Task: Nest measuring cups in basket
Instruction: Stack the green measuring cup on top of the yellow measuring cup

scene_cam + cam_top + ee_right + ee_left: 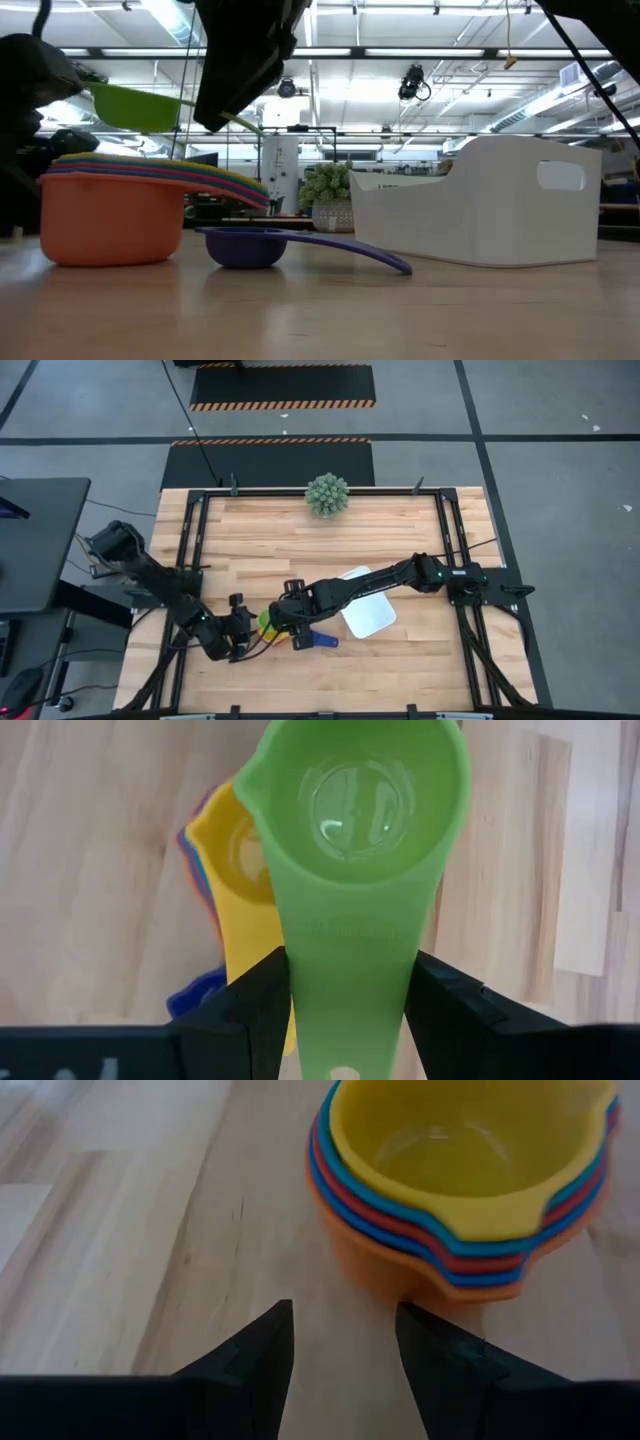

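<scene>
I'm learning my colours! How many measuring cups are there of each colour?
orange cup: 1
red cup: 1
yellow cup: 1
green cup: 1
blue cups: 3 (two in the stack, one lying alone)
Total: 7

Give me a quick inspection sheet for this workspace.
Surface: wood table, bare between things.
Job's things: nested cups on table, yellow topmost; blue cup loose beside the stack; green cup held over the stack; basket apart from them.
Clutter: green ball plant at far edge.
Grippers: right tool shut on green cup's handle; left tool open beside the stack.
Cables: black cable on floor.
Surroundings: striped floor mats.
</scene>
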Controlling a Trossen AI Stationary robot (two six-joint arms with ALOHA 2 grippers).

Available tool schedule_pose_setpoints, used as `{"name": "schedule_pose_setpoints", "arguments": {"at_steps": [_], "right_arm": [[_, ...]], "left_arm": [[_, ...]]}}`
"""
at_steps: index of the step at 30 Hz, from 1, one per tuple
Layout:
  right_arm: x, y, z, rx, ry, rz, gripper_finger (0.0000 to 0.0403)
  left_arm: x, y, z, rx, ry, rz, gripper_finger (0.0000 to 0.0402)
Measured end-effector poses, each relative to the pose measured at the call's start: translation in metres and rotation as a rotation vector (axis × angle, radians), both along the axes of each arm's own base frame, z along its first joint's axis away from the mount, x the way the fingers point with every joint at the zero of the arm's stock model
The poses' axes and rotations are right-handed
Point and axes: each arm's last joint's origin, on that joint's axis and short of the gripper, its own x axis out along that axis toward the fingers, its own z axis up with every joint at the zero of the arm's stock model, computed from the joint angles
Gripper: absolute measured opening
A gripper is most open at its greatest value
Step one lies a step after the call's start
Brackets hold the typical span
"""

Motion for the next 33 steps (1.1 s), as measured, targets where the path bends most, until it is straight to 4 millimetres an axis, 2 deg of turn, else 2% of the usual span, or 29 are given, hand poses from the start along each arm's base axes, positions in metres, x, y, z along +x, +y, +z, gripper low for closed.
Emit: {"name": "schedule_pose_setpoints", "arguments": {"at_steps": [10, 17, 24, 33], "right_arm": [[-0.009, 0.022, -0.002, 0.053, 0.041, 0.007, 0.0183], [-0.012, 0.029, -0.002, 0.111, 0.054, -0.044, 0.0183], [-0.011, 0.031, -0.032, 0.150, 0.085, -0.068, 0.0183], [-0.013, 0.028, -0.038, 0.177, 0.117, -0.069, 0.0183]], "left_arm": [[0.021, 0.004, -0.008, 0.001, -0.036, -0.004, 0.0183], [0.025, 0.005, -0.007, -0.004, -0.038, -0.024, 0.0183], [0.025, 0.004, -0.006, 0.002, -0.039, -0.044, 0.0183], [0.025, 0.004, -0.006, 0.010, -0.036, -0.051, 0.0183]]}}
